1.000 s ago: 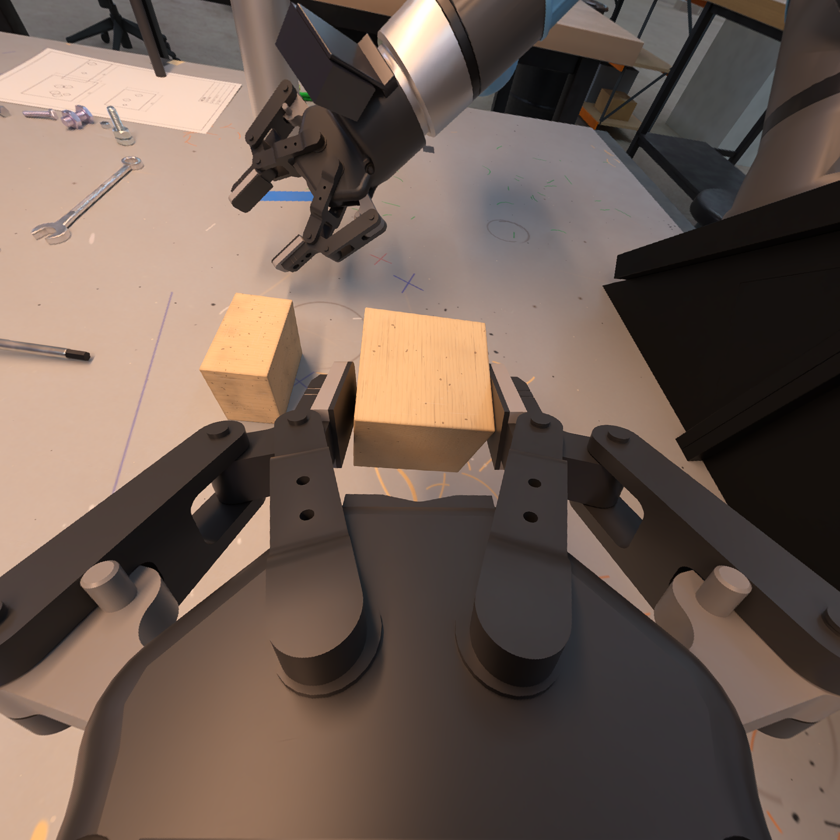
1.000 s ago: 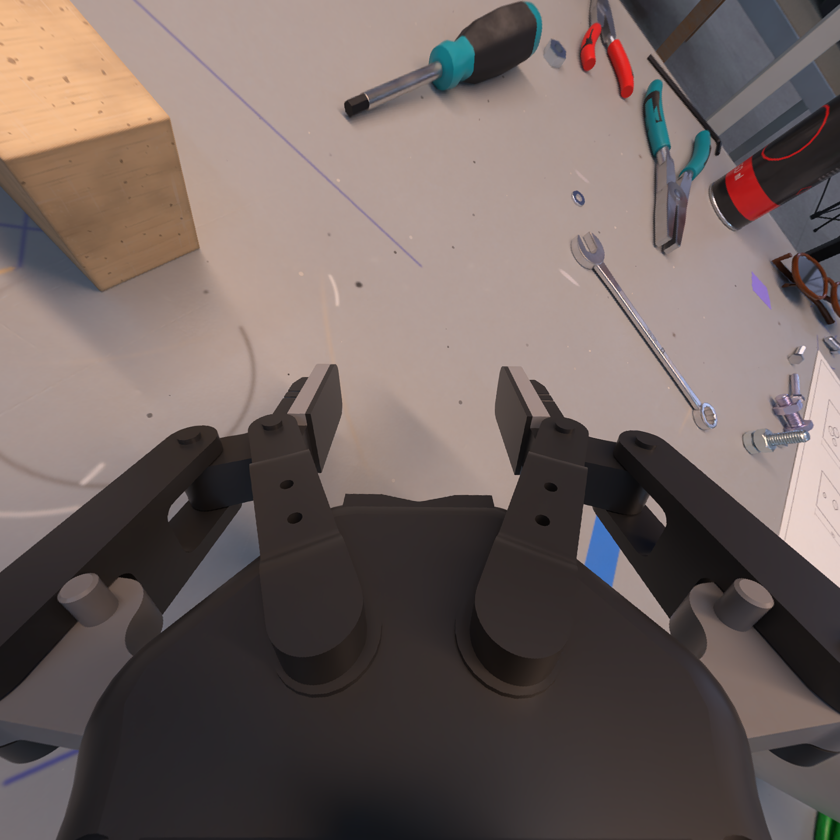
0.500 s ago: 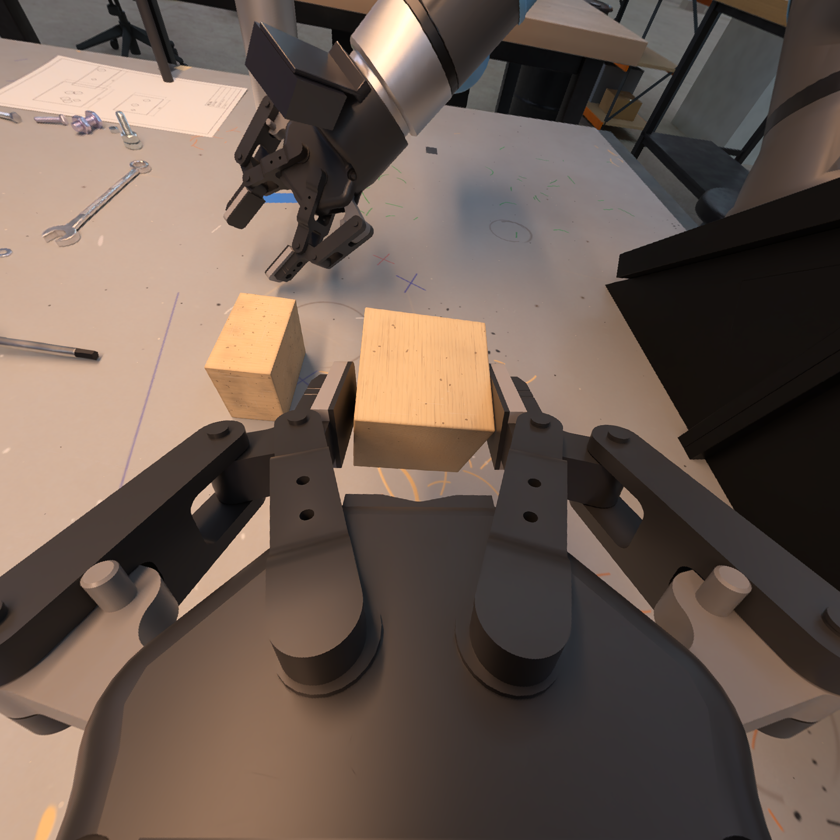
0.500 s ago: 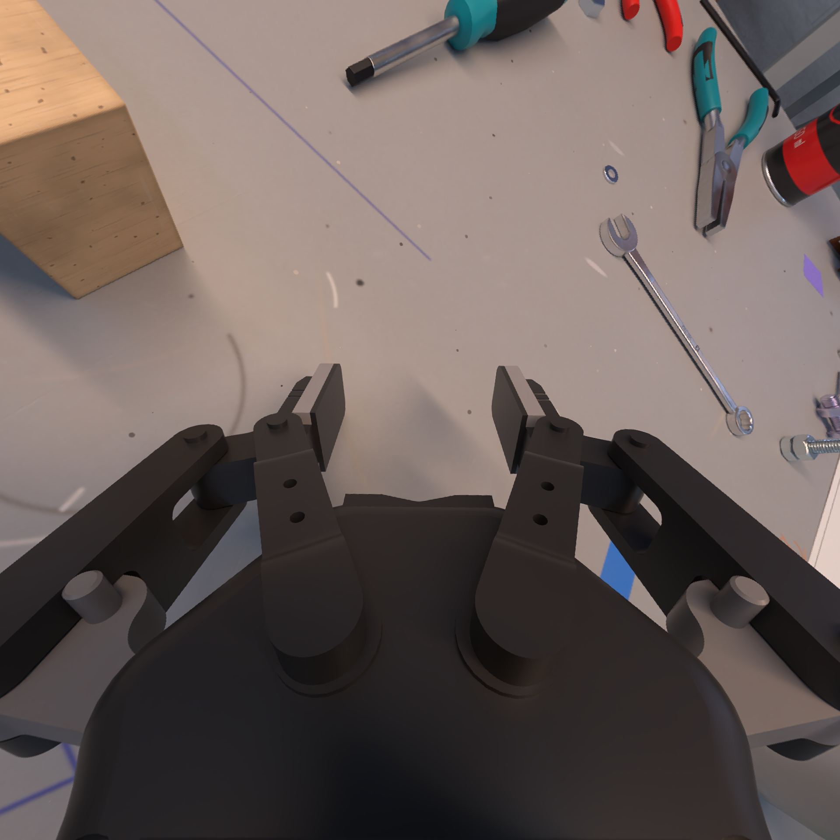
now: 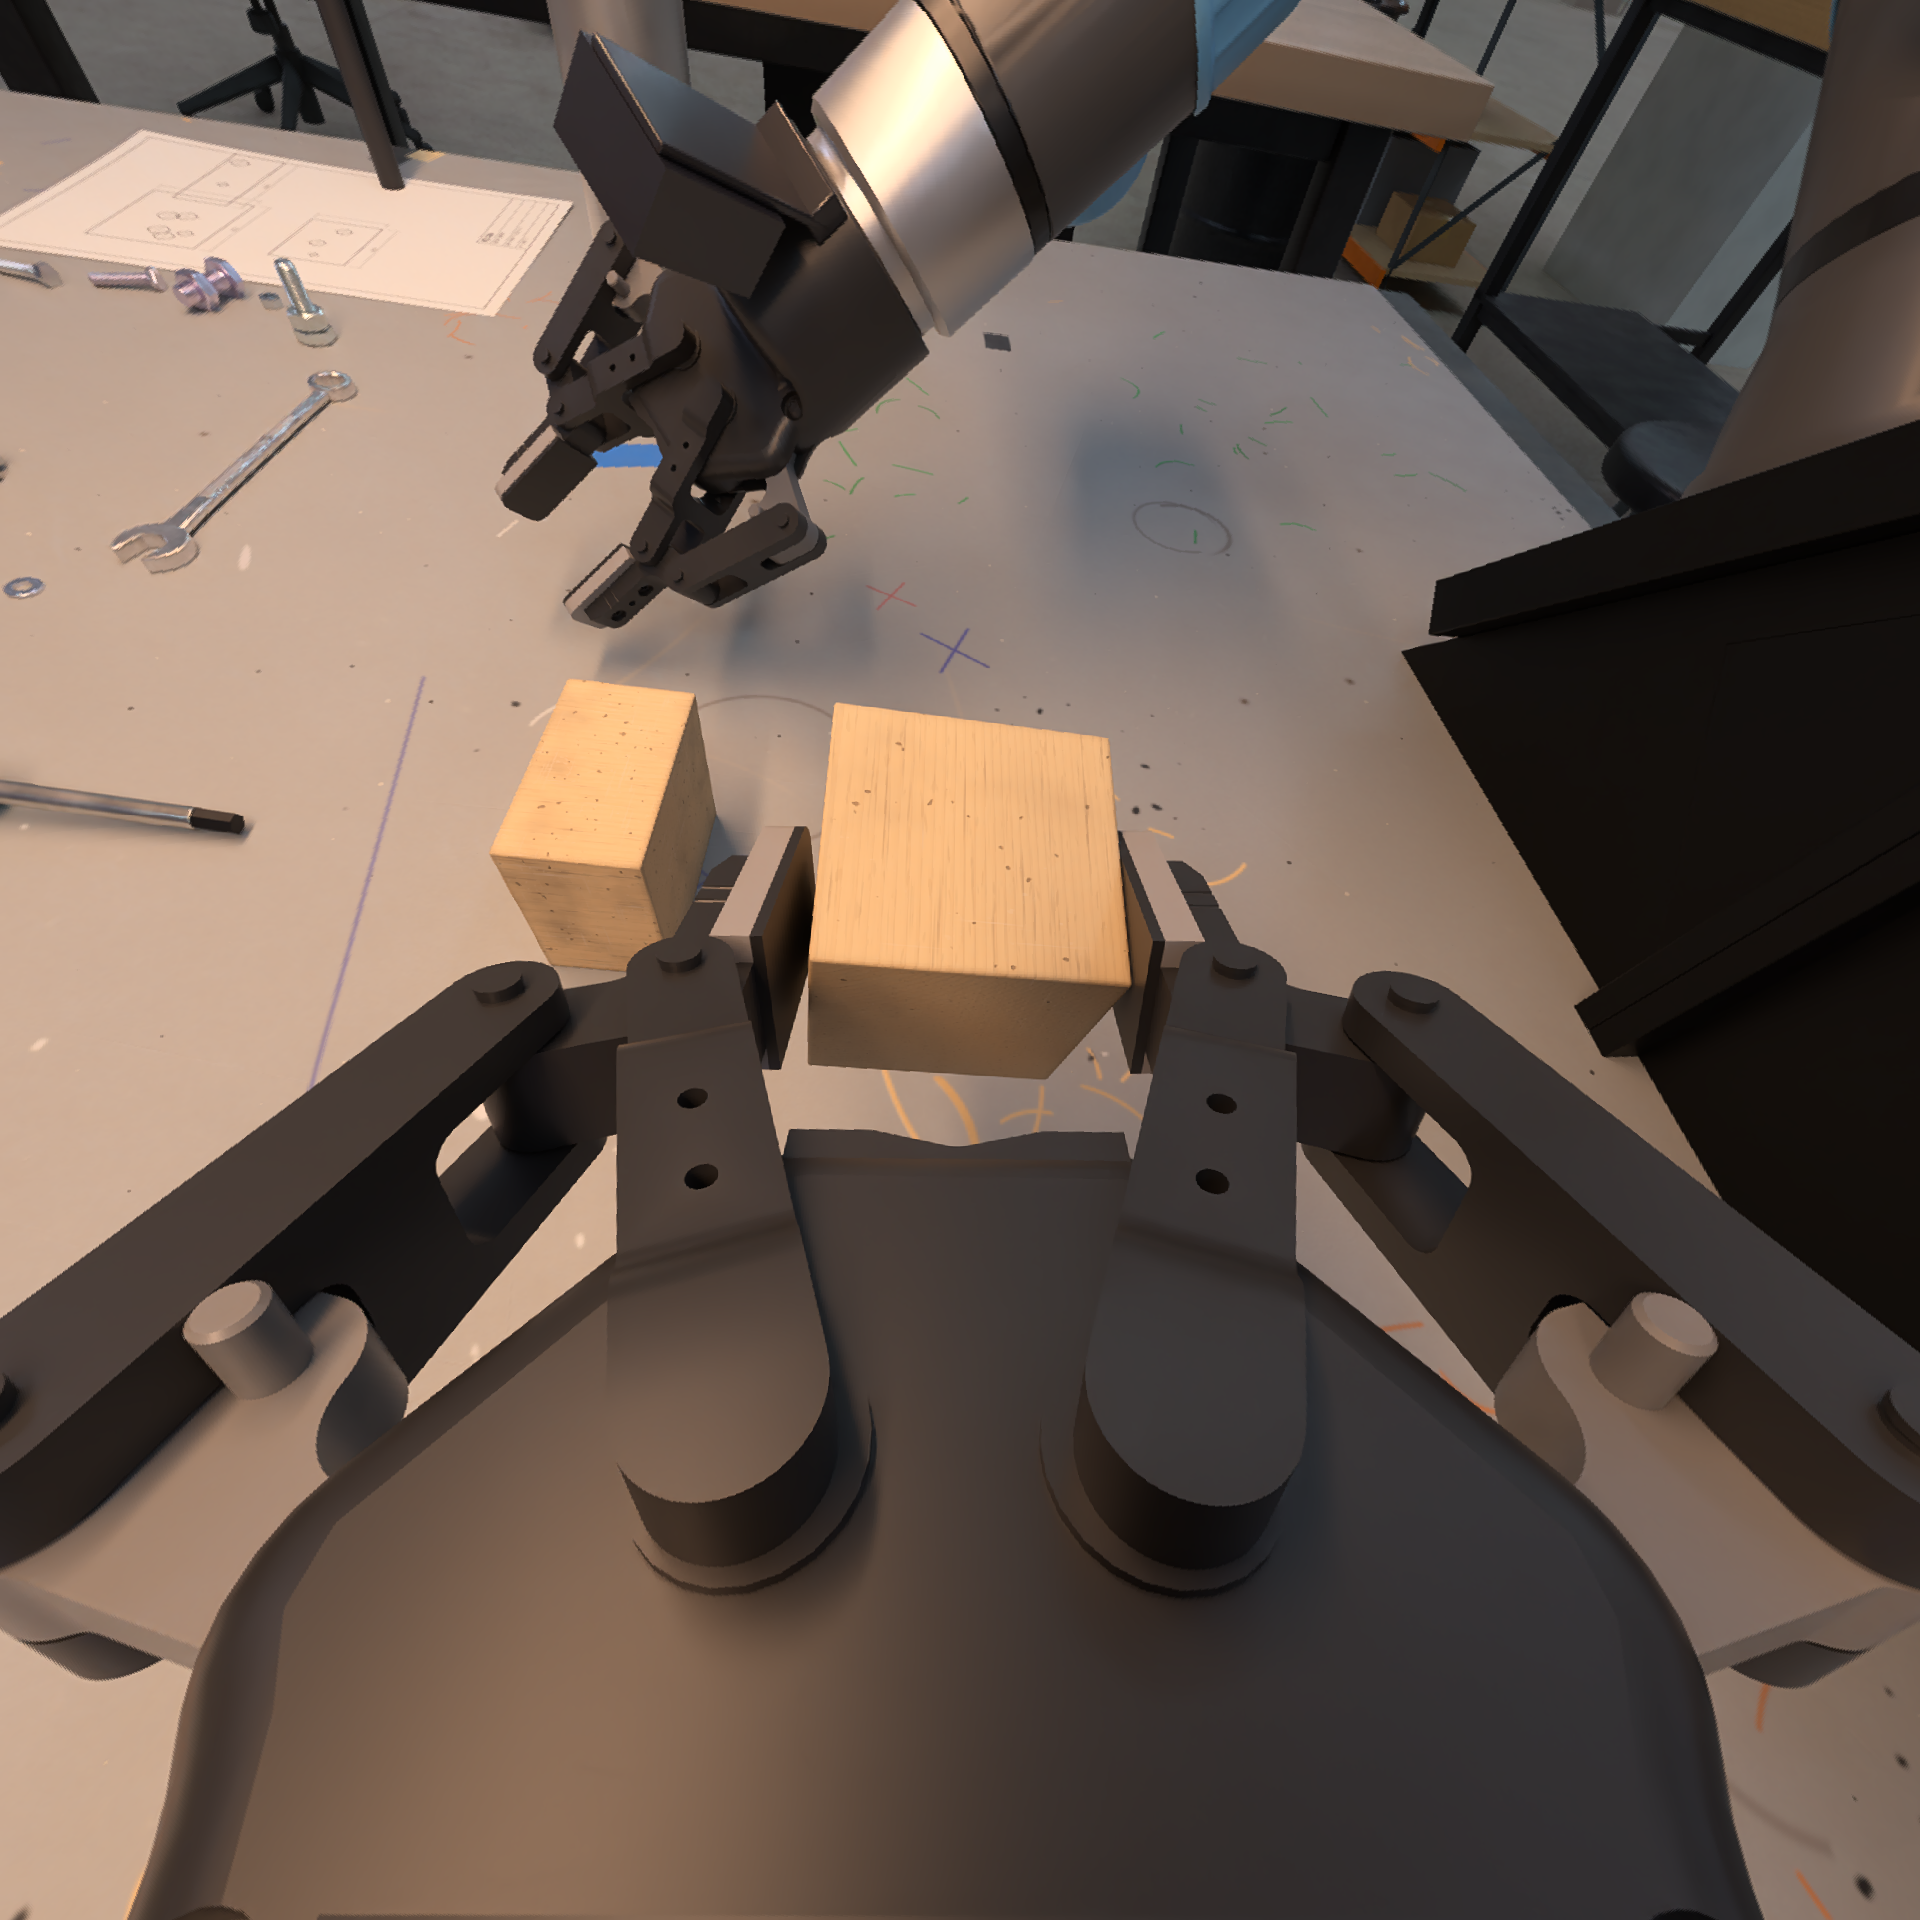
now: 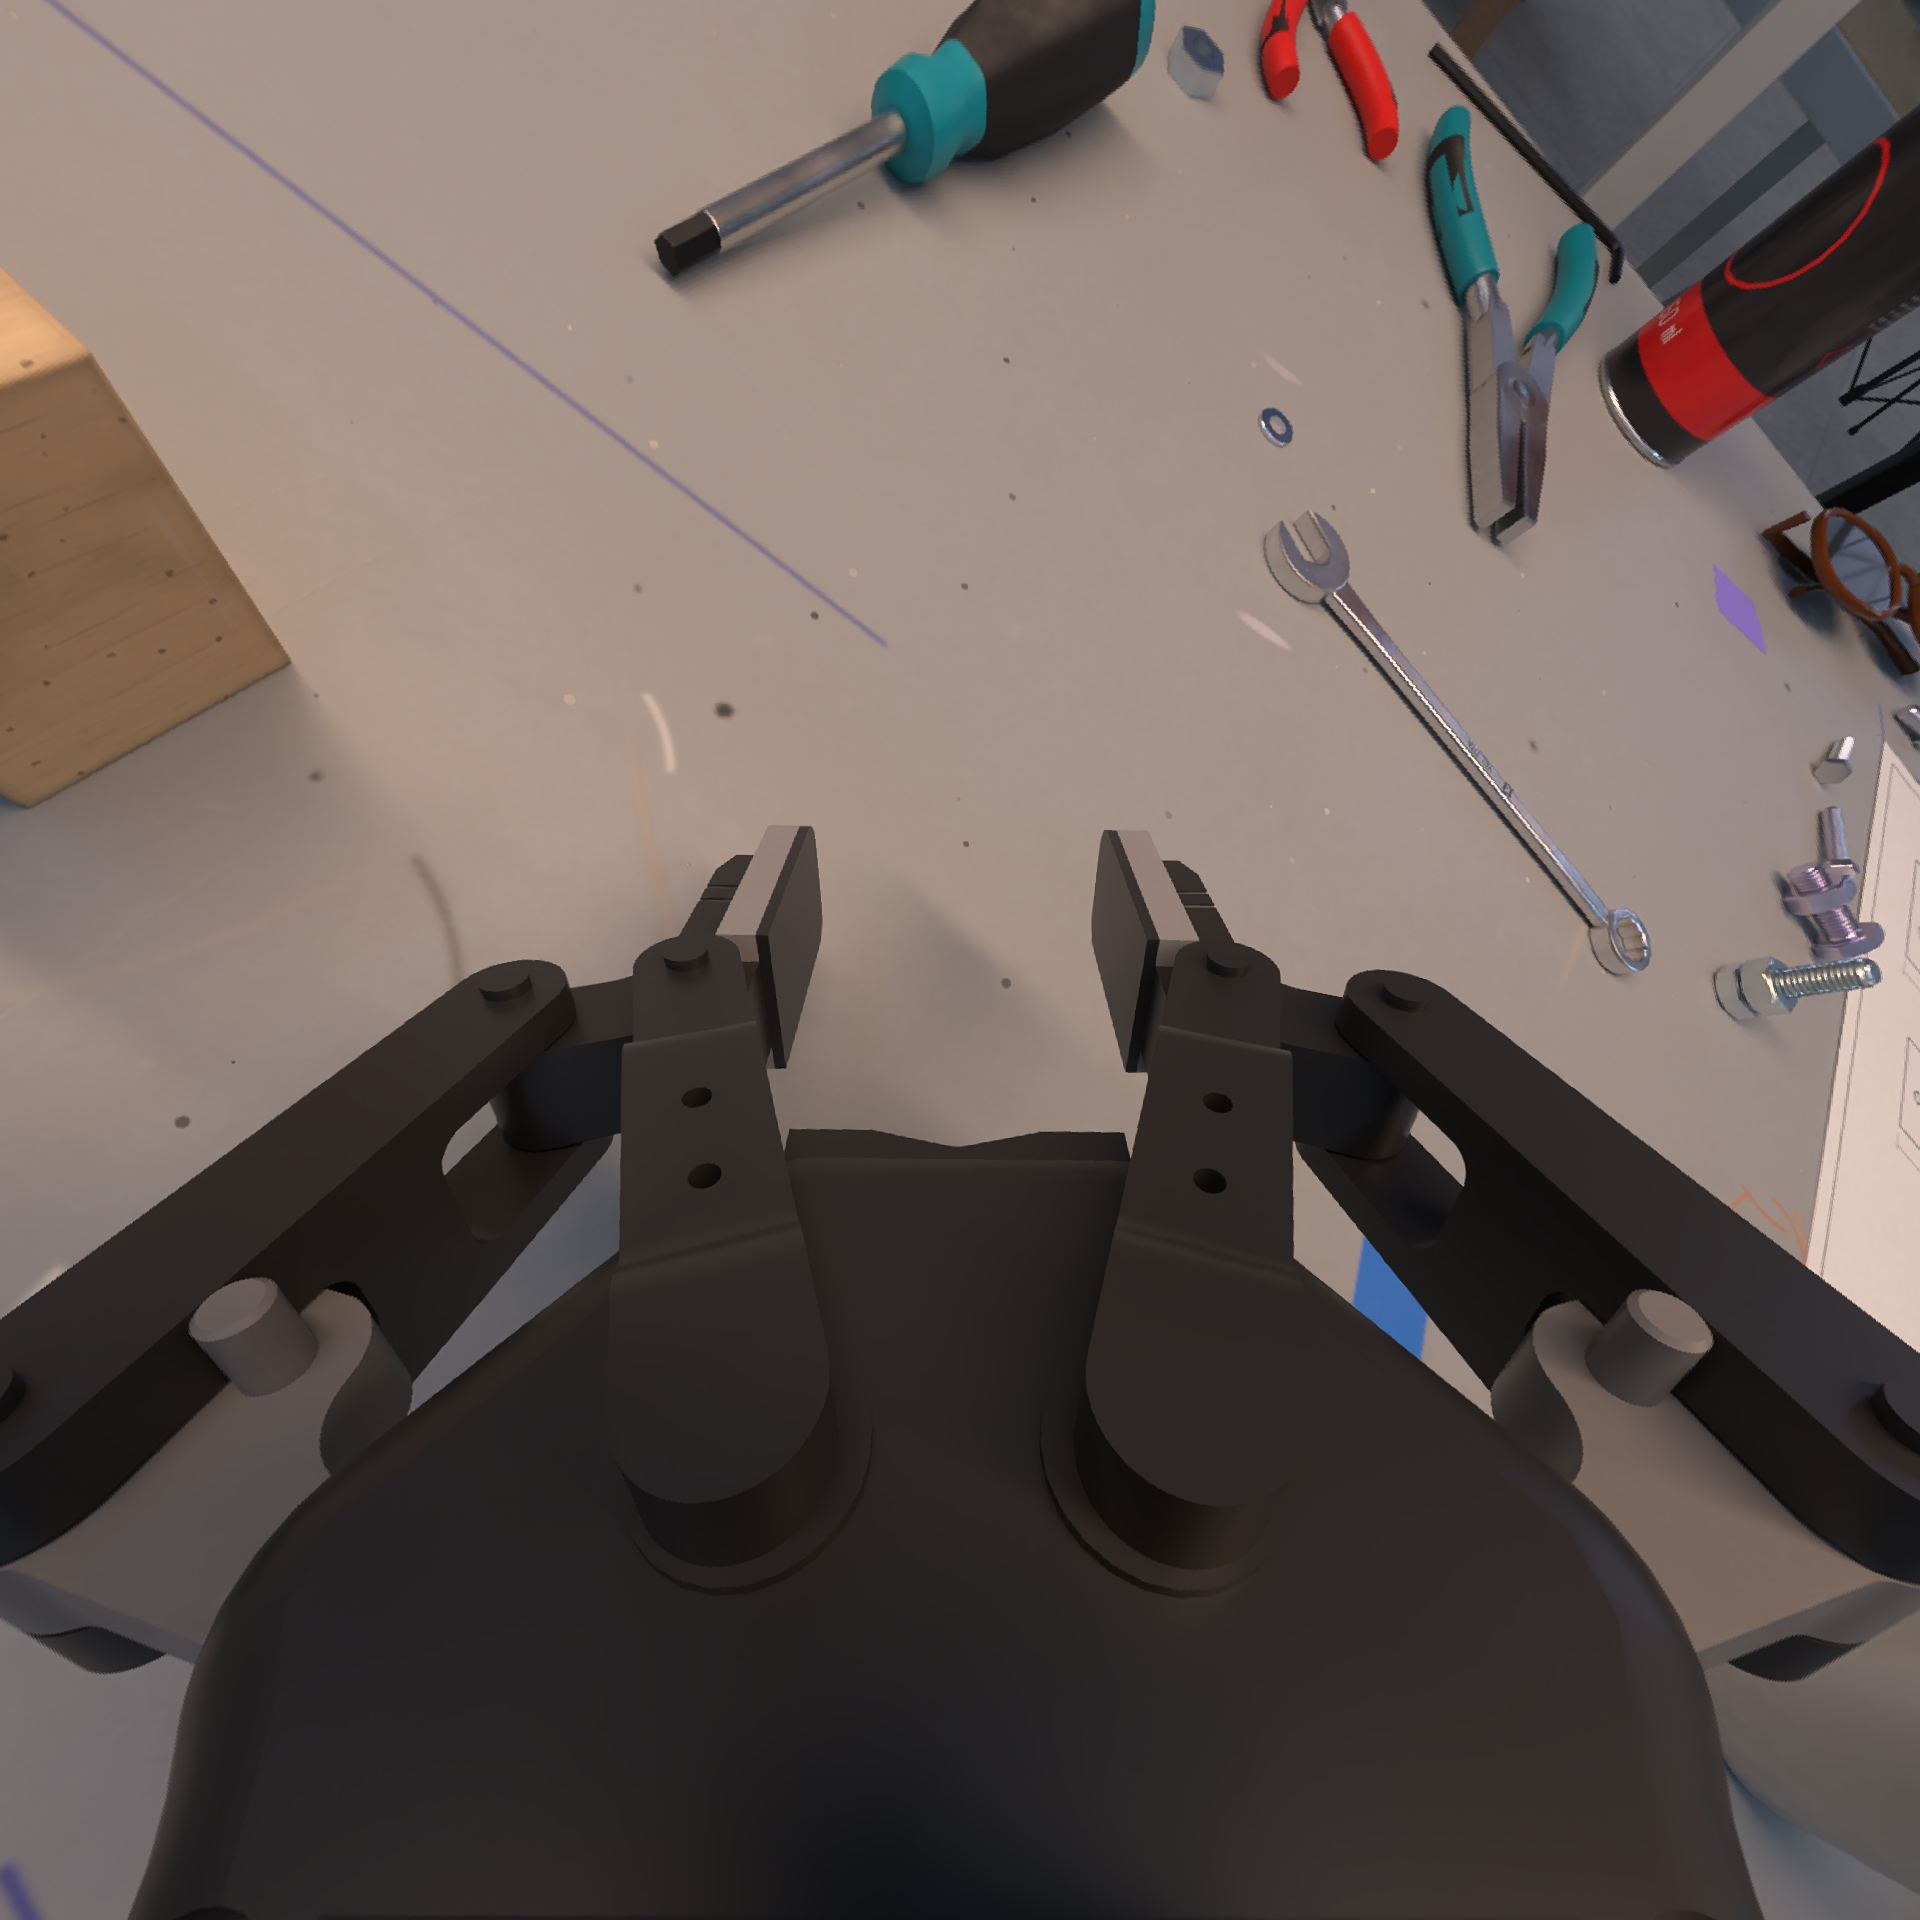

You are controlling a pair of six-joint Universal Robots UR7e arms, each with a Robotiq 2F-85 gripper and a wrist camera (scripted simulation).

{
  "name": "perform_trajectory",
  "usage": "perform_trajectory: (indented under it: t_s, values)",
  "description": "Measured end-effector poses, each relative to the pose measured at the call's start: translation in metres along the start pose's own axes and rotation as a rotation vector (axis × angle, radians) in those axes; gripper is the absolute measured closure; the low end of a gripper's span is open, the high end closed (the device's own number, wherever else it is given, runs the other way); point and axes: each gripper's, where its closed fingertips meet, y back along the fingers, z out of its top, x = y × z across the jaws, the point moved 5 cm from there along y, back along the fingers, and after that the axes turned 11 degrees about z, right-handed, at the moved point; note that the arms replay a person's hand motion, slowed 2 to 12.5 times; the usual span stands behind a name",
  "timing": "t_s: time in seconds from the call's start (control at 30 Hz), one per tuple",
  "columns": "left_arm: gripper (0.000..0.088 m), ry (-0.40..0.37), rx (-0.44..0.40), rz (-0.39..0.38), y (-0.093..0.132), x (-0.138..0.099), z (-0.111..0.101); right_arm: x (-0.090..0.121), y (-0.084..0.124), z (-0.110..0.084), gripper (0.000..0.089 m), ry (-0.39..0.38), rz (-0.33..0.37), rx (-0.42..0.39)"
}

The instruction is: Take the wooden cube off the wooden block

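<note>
My left gripper [image 5: 966, 920] is shut on the wooden cube [image 5: 966, 862], one finger on each side, and holds it a little above the table. The wooden block [image 5: 597, 821] stands on the table just left of the cube, apart from it. It also shows at the left edge of the right wrist view [image 6: 104, 582]. My right gripper [image 6: 956, 920] is open and empty over bare table, to the right of the block. In the left wrist view the right gripper [image 5: 571, 540] hangs beyond the block.
A black box [image 5: 1714, 779] stands to the right of the cube. On the table lie a wrench [image 6: 1455, 738], a screwdriver [image 6: 914, 125], pliers [image 6: 1496, 343], a red and black can [image 6: 1766, 312], bolts [image 6: 1797, 982] and a sheet of paper [image 5: 281, 218].
My right gripper has drawn back from the block, which has slid toward the left edge of its view. The left gripper still holds the cube, nearly unmoved.
</note>
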Motion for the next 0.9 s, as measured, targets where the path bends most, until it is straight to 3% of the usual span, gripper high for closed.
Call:
perform_trajectory:
  t_s: [0.43,0.9]
  values:
    - [0.0392,0.004,0.007,-0.004,-0.0049,0.0053,-0.0007,-0.0036,0.0,0.005,0.052,-0.008,-0.026,-0.07]
    - [0.0392,0.014,-0.002,0.0,-0.008,0.01,-0.0041,-0.0064,0.0009,0.0055,0.0667,0.023,-0.071,-0.062]
